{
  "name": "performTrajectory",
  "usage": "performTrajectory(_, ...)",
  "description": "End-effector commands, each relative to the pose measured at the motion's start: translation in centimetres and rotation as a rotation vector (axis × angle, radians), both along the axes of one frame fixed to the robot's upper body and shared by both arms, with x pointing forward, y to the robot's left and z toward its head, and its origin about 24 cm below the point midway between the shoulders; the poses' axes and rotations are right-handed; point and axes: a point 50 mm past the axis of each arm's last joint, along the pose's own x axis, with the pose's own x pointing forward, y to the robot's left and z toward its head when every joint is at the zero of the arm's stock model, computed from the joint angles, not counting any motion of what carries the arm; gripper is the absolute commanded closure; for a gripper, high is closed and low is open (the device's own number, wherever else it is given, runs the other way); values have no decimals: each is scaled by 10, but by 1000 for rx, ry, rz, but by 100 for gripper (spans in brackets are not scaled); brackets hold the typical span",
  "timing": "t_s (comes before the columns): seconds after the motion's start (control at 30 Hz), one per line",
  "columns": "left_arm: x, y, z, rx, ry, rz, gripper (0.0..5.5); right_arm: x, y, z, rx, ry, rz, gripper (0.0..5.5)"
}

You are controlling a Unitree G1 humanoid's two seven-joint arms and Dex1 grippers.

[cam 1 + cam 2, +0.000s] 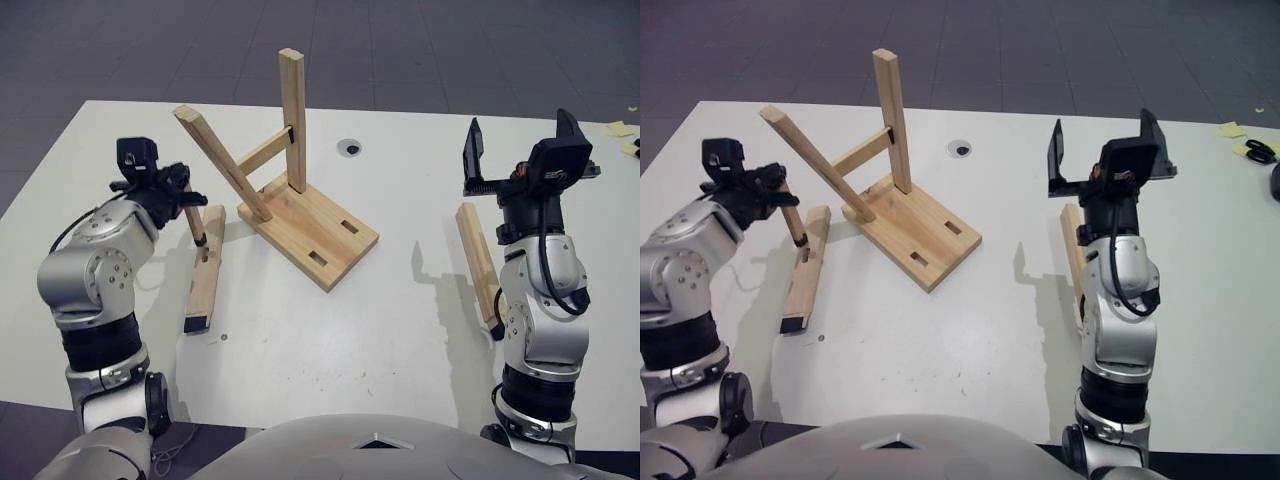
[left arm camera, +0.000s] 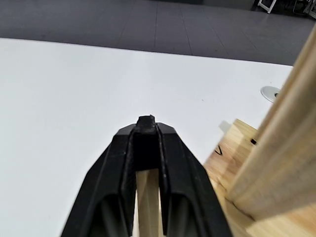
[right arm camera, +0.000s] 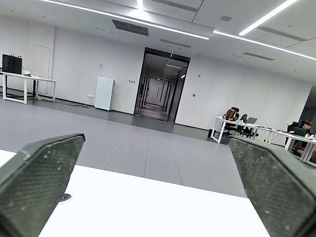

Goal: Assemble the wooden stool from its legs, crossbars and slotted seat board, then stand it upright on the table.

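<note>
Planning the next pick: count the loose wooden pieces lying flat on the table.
2. The left piece lies by the left gripper; the right piece lies beside the right arm. None seems hidden.

- It was a large open-plan office or lab hall.
- Long strip lights [image 3: 123, 19] ran across a white ceiling [image 3: 163, 15] above grey floor tiles [image 3: 123, 153].
- Work tables [image 3: 29, 78] stood along white walls [image 3: 74, 64], one bearing a monitor [image 3: 11, 64].
- A wide doorway [image 3: 160, 86] opened onto a corridor [image 3: 159, 101].
- The white desk [image 1: 300, 350] had a cable grommet [image 1: 349, 148].
</note>
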Motion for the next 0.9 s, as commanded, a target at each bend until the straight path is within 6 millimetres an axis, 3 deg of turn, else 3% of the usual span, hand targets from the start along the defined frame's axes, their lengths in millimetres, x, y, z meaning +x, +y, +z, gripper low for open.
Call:
performTrajectory(0.03, 13, 1, 5, 22, -60, -12, 507, 4, 4, 3, -4, -11, 23, 10)
performTrajectory(0.13, 10, -2, 1, -2, -68, -29, 507, 4, 2, 4, -7, -12, 21, 10)
performTrajectory(0.27, 7, -10, 11, -71, -159, -52, 507, 3, 2, 2, 0, -6, 15, 10)
performTrajectory(0.37, 2, -21, 0, -119, -151, -78, 507, 4, 5, 1, -2, -3, 28, 10)
performTrajectory(0.57, -26, -16, -7, -74, -84, -65, 507, 2, 5, 1, -4, 2, 28, 10)
performTrajectory(0.73, -36, -7, 4, -45, -76, -43, 507, 0, 4, 0, -4, 8, 21, 10)
performTrajectory(0.9, -47, -7, 0, -56, -9, -45, 507, 0, 3, -1, -11, 11, 14, 10)
